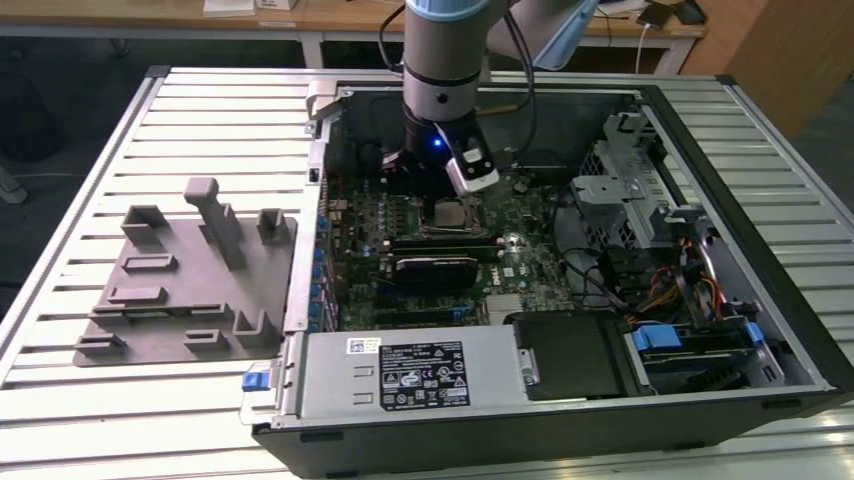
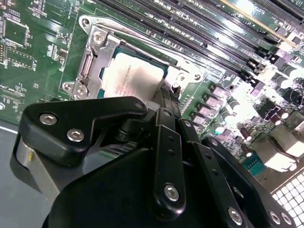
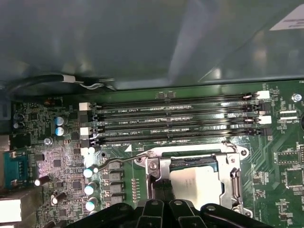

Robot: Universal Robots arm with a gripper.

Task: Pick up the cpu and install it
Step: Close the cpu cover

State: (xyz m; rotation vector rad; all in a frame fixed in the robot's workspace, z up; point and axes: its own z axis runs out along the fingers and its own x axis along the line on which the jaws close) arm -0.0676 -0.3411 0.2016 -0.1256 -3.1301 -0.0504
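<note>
cpu (image 2: 135, 78) in socket (image 2: 90, 66), 6 o'clock of gripper (image 1: 447, 192) (exterior view) | light, stiff, fragile: take by rim edges | grip state: not held

Enters at the top centre of the exterior view as a silver arm (image 1: 443, 50), near vertical, pointing straight down. Carries a blue light (image 1: 437, 143) below the wrist (image 1: 438, 105) and a white block (image 1: 471, 172) toward the exterior view's right. Ends in a black gripper (image 1: 445, 195) just above frame centre. Shows bolted black linkage bars (image 2: 166, 156) in both wrist views.
</note>
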